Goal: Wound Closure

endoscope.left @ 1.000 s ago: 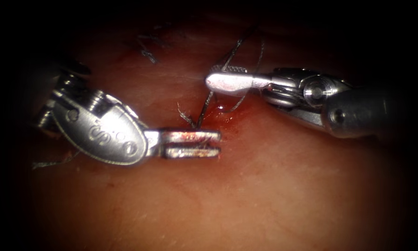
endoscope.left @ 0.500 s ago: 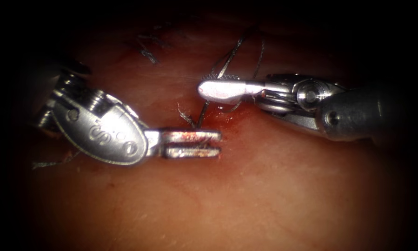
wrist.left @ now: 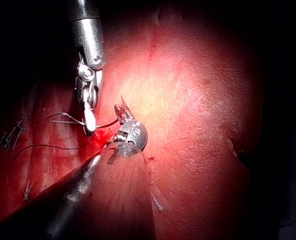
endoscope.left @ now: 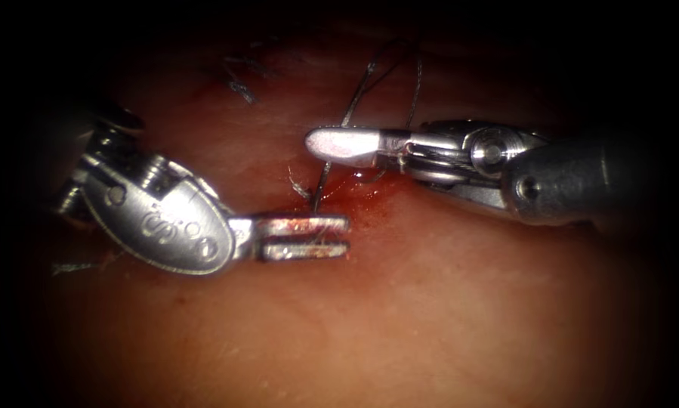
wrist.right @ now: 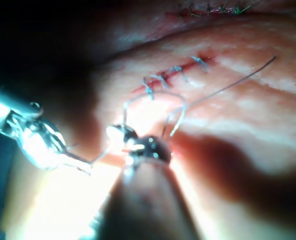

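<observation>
Thread looped round your right tool, over the wet cut

Your right tool (endoscope.left: 314,142) sits above the cut (endoscope.left: 339,193) with its jaws closed, and the thread (endoscope.left: 358,87) runs up from the tissue (endoscope.left: 430,302) and curls round them; whether they pinch it, you cannot tell. Your left tool (endoscope.left: 345,236) lies low just left of the red fluid (endoscope.left: 362,187), jaws narrowly parted with a strand seeming to run down to them, though a grip on it is not clear. I cannot make out the needle. Judge the thread as fine, limp and slick where wet: it will likely slip or fray, so take it flat between the jaws, away from the knot. The tissue looks soft and tears easily
</observation>
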`<state>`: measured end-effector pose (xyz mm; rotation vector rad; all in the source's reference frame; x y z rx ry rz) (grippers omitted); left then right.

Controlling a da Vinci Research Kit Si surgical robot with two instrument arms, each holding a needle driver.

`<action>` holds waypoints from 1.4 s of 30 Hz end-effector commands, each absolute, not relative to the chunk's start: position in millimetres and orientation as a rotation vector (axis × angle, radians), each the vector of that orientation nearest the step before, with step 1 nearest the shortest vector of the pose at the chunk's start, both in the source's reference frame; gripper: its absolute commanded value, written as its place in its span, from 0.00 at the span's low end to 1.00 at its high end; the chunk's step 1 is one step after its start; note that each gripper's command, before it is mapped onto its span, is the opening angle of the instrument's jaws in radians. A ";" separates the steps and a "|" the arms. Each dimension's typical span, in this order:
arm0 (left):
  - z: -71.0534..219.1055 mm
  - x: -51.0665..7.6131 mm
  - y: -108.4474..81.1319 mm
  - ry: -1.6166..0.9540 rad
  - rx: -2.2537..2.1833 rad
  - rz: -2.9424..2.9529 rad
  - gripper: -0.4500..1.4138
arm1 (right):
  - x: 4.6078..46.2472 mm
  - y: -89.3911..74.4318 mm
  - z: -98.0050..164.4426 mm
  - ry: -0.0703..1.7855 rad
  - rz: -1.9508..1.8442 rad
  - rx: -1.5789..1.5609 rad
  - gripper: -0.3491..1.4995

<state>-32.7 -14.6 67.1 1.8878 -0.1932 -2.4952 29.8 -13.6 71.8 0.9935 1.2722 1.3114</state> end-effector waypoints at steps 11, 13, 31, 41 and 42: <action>65.8 -33.0 -12.9 0.270 2.057 -2.728 0.86 | 28.7 -12.5 73.4 1.318 1.124 0.948 0.00; 65.3 -32.5 -12.5 0.347 2.062 -2.736 0.87 | 28.2 -12.0 73.9 1.333 1.081 0.920 0.00; 72.9 -34.5 -13.9 1.041 1.797 -2.958 0.33 | 27.0 -7.3 75.4 1.448 0.721 0.672 0.00; 76.0 -35.9 -16.2 1.163 1.671 -2.930 0.32 | 27.9 -4.3 76.5 1.480 0.596 0.507 0.00; 76.0 -36.0 -16.1 1.169 1.668 -2.923 0.31 | 27.9 -4.1 76.6 1.481 0.586 0.489 0.00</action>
